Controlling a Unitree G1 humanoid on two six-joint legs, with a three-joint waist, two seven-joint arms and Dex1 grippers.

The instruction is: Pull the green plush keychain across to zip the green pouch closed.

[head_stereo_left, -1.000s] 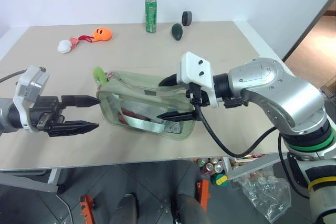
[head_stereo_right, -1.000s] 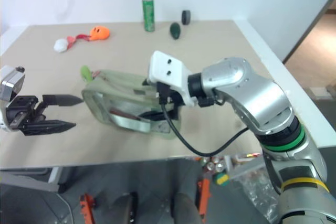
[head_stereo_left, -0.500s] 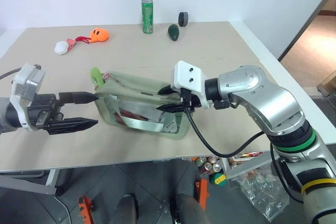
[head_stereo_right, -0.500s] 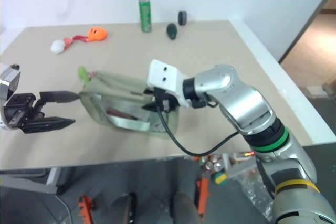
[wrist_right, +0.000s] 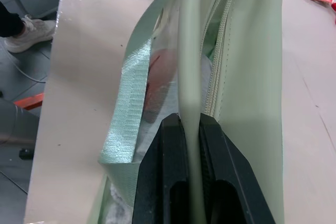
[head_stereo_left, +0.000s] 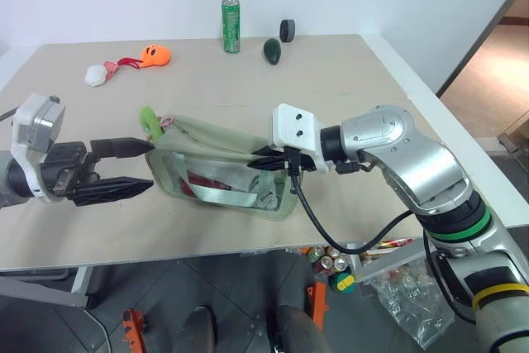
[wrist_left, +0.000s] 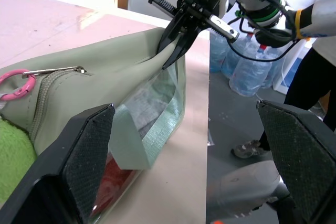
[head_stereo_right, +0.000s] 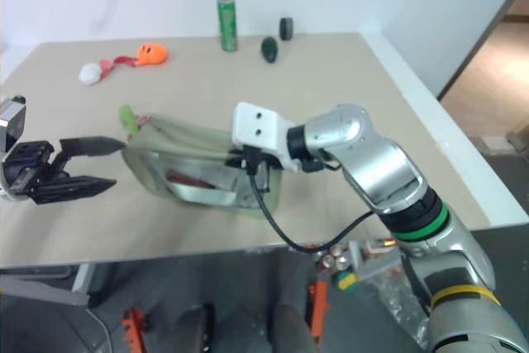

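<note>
Right gripper (head_stereo_left: 263, 158), wide apart a second ago, now pinches the green pouch (head_stereo_left: 216, 173) at its end, anchoring it. Left wrist view: left gripper (wrist_left: 189, 145) gapes wide, empty, green plush keychain (wrist_left: 11, 153) just beside it, unpulled.

Pouch (head_stereo_left: 219, 167): pale sage-green fabric, clear front window, red contents showing through. Plush keychain (head_stereo_left: 150, 120): bright lime green, pink loop. Can (head_stereo_left: 231, 26): green. Egg-shaped object (head_stereo_left: 273, 49): dark green. Plush (head_stereo_left: 154, 56): orange, red cord. Table (head_stereo_left: 331, 88): beige.
</note>
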